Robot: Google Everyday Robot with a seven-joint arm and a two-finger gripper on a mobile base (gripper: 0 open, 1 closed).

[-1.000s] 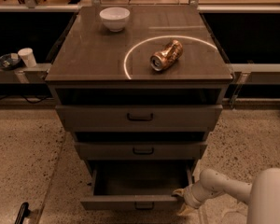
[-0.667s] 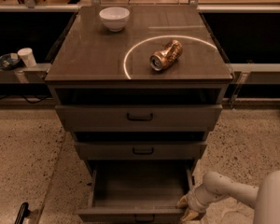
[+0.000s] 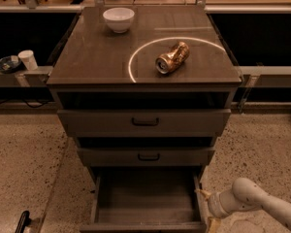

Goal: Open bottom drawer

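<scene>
Since the bottom drawer (image 3: 145, 198) stands pulled well out at the foot of the cabinet (image 3: 102, 67), the opening looks all but done. The claw (image 3: 206, 207) sits by its right front corner, its fingers apart. Next it likely needs to back away cleanly.

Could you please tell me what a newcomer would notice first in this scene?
The bottom drawer stands wide open and looks empty, with the robot's pincer at its right front corner. On the cabinet top, a dented gold can lies on its side within a bright ring of light, a white bowl behind it to the left.
</scene>
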